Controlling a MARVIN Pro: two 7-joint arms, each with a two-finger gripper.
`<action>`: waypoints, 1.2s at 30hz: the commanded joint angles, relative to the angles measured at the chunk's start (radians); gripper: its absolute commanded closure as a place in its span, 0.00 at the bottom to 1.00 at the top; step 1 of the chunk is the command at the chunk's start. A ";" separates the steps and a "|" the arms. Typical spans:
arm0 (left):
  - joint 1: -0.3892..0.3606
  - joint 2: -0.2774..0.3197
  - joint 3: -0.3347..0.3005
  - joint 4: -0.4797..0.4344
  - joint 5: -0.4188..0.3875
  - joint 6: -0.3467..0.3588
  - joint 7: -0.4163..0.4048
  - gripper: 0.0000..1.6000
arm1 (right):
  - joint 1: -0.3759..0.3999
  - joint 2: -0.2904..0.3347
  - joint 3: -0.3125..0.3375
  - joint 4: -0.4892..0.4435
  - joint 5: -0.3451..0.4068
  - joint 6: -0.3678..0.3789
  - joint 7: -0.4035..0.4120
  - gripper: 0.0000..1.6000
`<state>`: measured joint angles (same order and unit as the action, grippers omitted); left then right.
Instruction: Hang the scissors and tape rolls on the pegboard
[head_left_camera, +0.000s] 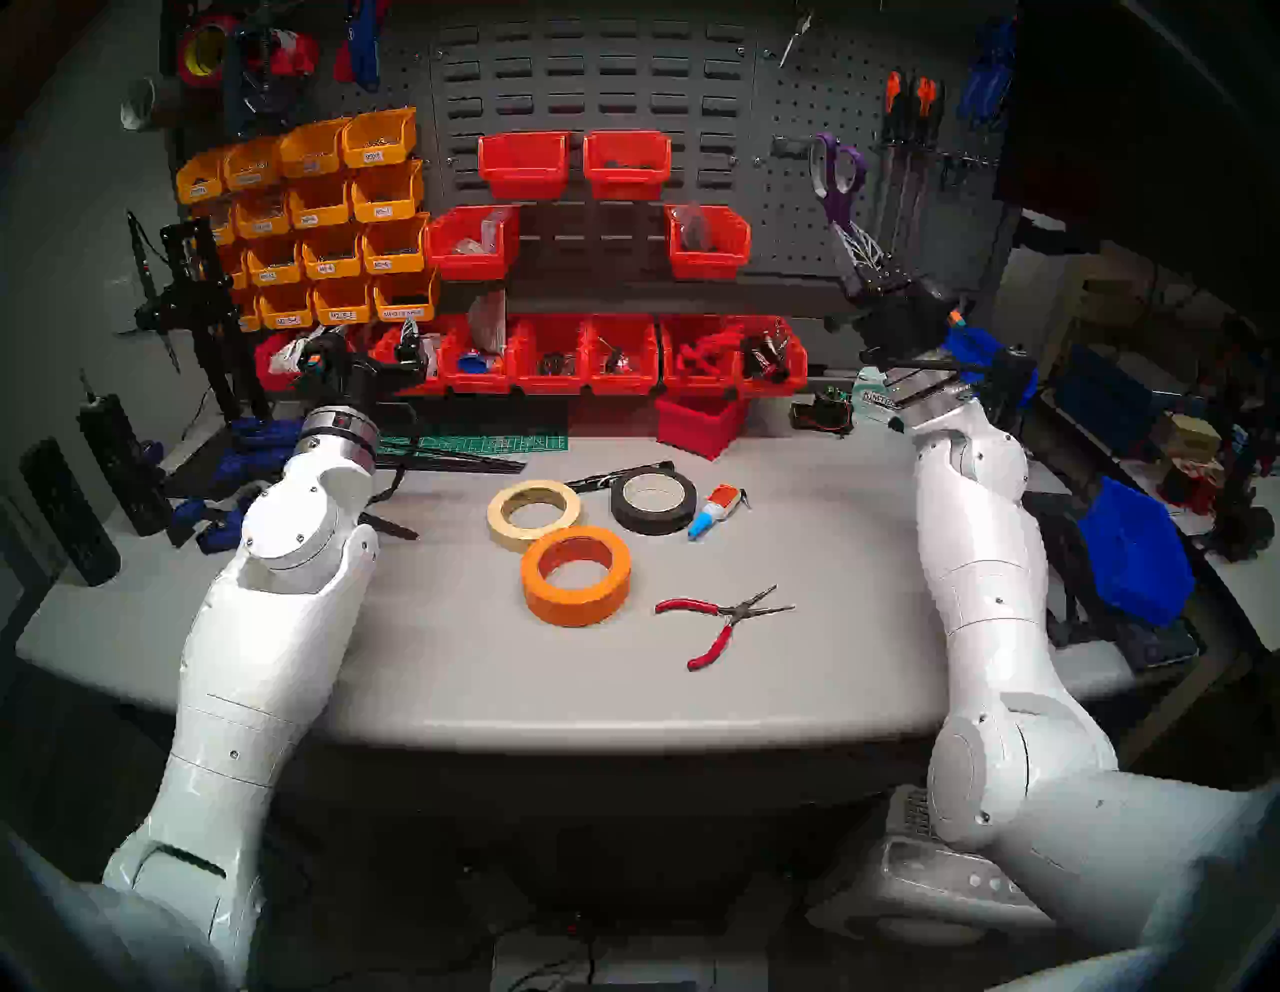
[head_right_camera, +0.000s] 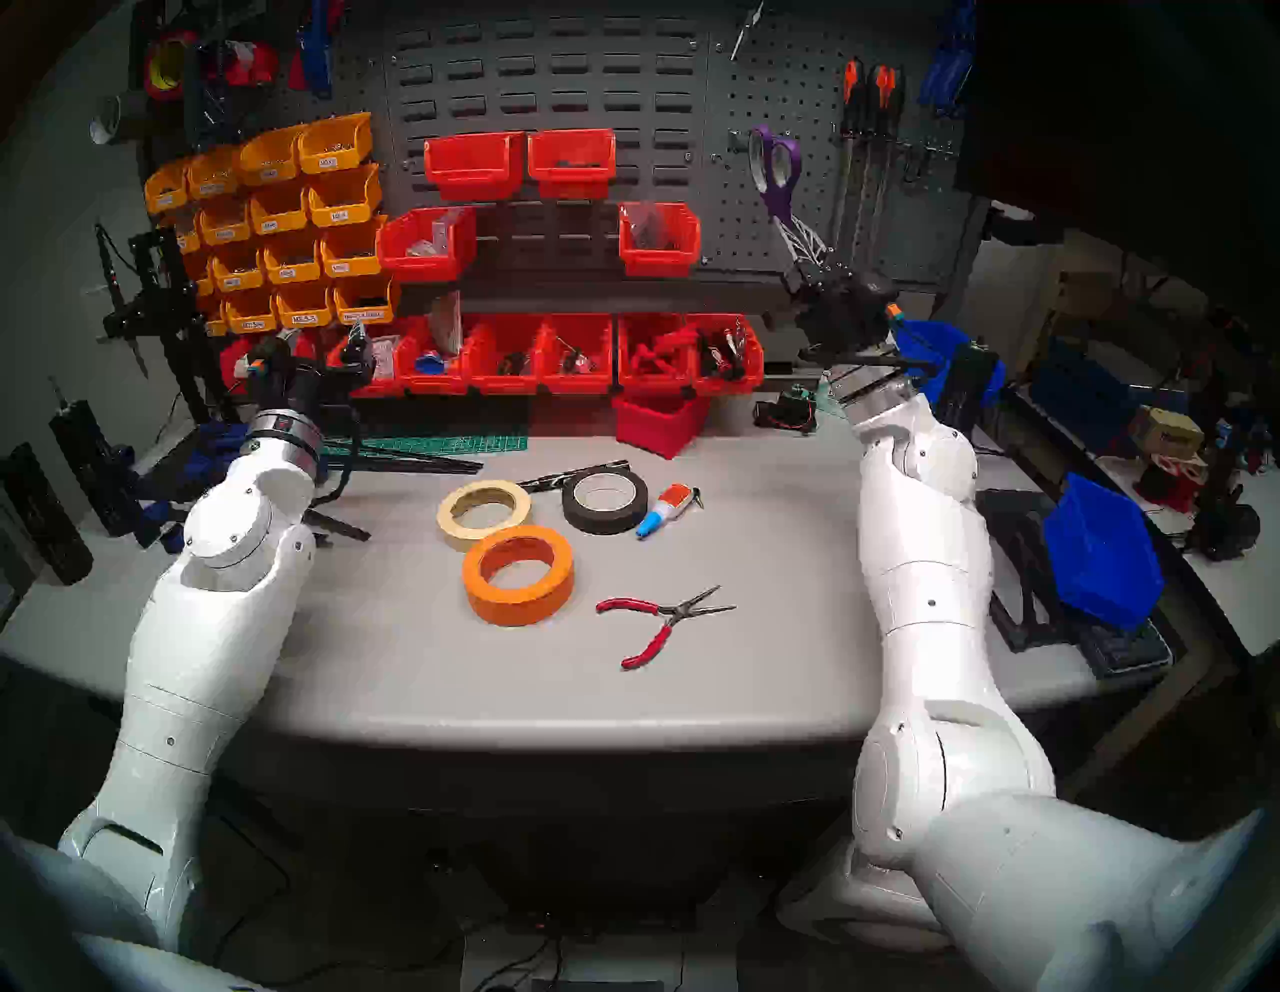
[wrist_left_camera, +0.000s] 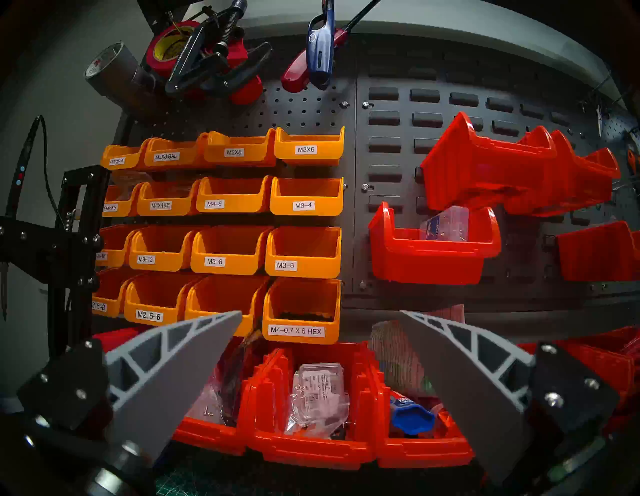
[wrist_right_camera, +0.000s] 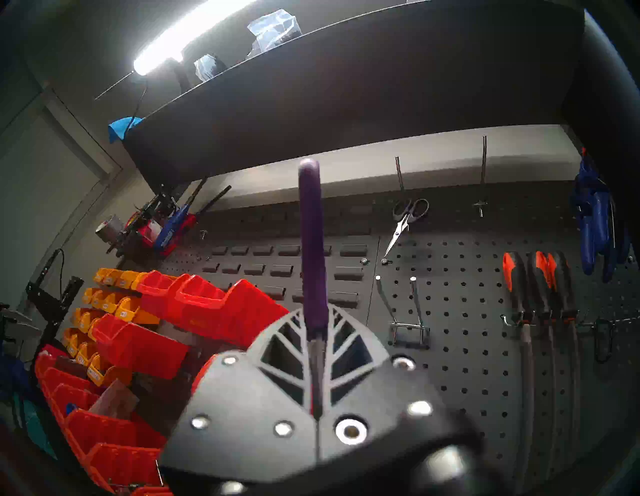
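Observation:
My right gripper (head_left_camera: 859, 242) is shut on the blades of the purple-handled scissors (head_left_camera: 839, 173), holding them upright with the handles on top, in front of the dark grey pegboard (head_left_camera: 776, 208). In the right wrist view the scissors (wrist_right_camera: 312, 242) show edge-on, and a two-pronged metal hook (wrist_right_camera: 405, 311) stands free beside them. Three tape rolls lie mid-table: cream (head_left_camera: 533, 514), black (head_left_camera: 653, 502) and orange (head_left_camera: 576, 575). My left gripper (wrist_left_camera: 321, 313) is open and empty, hovering before the red bins at the back left.
Red-handled pliers (head_left_camera: 720, 623) and a small glue bottle (head_left_camera: 717, 509) lie right of the rolls. A loose red bin (head_left_camera: 699, 422) stands at the table's back. Screwdrivers (wrist_right_camera: 540, 294) and small metal snips (wrist_right_camera: 403, 221) hang on the pegboard. Yellow bins (wrist_left_camera: 228, 204) fill the left panel.

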<state>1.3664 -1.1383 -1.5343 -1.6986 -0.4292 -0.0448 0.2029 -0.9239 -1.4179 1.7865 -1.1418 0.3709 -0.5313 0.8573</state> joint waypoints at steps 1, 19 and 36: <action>-0.032 0.002 -0.008 -0.028 0.000 -0.012 -0.001 0.00 | 0.055 -0.010 0.001 -0.011 0.027 -0.006 0.007 1.00; -0.032 0.002 -0.008 -0.028 0.000 -0.011 -0.001 0.00 | 0.125 0.006 0.000 0.073 0.076 0.009 0.099 1.00; -0.031 0.002 -0.008 -0.027 0.000 -0.010 -0.001 0.00 | 0.221 0.110 0.021 0.161 0.144 0.203 0.238 1.00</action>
<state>1.3664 -1.1381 -1.5343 -1.6986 -0.4292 -0.0446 0.2029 -0.8036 -1.3727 1.7939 -0.9941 0.4885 -0.3782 1.0590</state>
